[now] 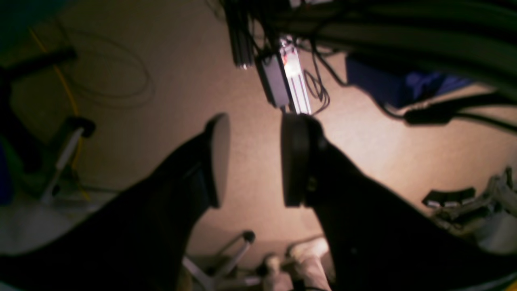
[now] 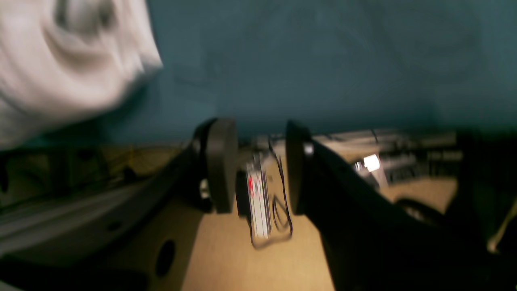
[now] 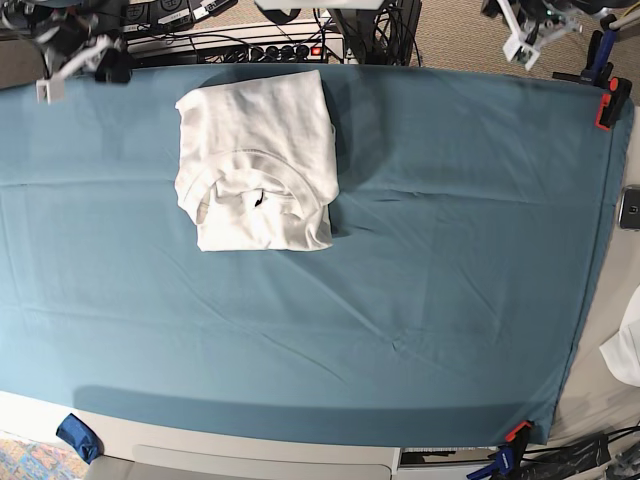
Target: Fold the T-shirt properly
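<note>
T-shirt (image 3: 256, 160) lay folded into a compact white rectangle on the far left part of the table, its ribbed round collar facing up toward the near edge of the bundle. Beneath it, a large teal-blue cloth (image 3: 420, 280) covered nearly the whole tabletop, held by red clamps (image 3: 607, 103) at the far right corner and another at the near right corner. A strip of pale bare table (image 3: 250, 445) showed along the near edge.

Both arms were raised off the cloth at the far edge, well apart from the shirt. The right gripper (image 2: 258, 169), seen from its wrist camera, had its two dark pads parted with nothing between them; a blurred corner of the white shirt sat at the upper left of that view, above the teal cloth's edge. The left gripper (image 1: 253, 159) hung over the tan floor beyond the table, likewise released, its pads apart and gripping nothing, with cables and a power strip (image 1: 291, 79) below it.

A small white fabric scrap (image 3: 628, 350) rested off the cloth at the right edge, and a dark phone-like object (image 3: 630, 208) lay farther along that side.
</note>
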